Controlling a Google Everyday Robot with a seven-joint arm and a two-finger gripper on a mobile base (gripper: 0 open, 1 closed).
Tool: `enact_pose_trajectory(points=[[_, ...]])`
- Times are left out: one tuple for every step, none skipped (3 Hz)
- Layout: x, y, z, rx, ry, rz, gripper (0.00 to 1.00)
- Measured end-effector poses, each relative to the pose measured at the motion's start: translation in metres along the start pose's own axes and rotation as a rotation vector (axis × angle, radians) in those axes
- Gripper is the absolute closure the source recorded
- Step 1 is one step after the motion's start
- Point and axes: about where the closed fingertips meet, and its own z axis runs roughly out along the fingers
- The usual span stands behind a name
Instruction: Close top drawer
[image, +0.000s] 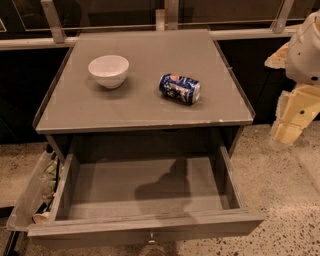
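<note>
The top drawer (145, 224) of the grey cabinet is pulled far out toward me. Its plain grey inside is bare, with a shadow across it. Its worn front panel runs along the bottom of the view, with a small round metal knob (151, 239) at its centre. My gripper (289, 127), cream-coloured on a white arm, hangs at the right edge of the view. It is beside the cabinet's right side, above the floor and apart from the drawer.
On the cabinet top (75, 107) stand a white bowl (108, 70) and a blue drinks can (180, 88) lying on its side. A clear plastic bin of packets (30, 195) sits left of the drawer. The speckled floor (285, 190) lies to the right. A rail and dark wall are behind.
</note>
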Motion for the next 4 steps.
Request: enact_pose_trajectory(points=[[0.000, 0.002, -0.004, 0.010, -0.002, -0.008, 0.00], [0.007, 0.020, -0.001, -0.008, -0.028, -0.011, 0.00], [0.011, 0.057, 0.012, -0.045, -0.071, -0.043, 0.18], [0.015, 0.097, 0.032, -0.087, -0.128, -0.092, 0.42]])
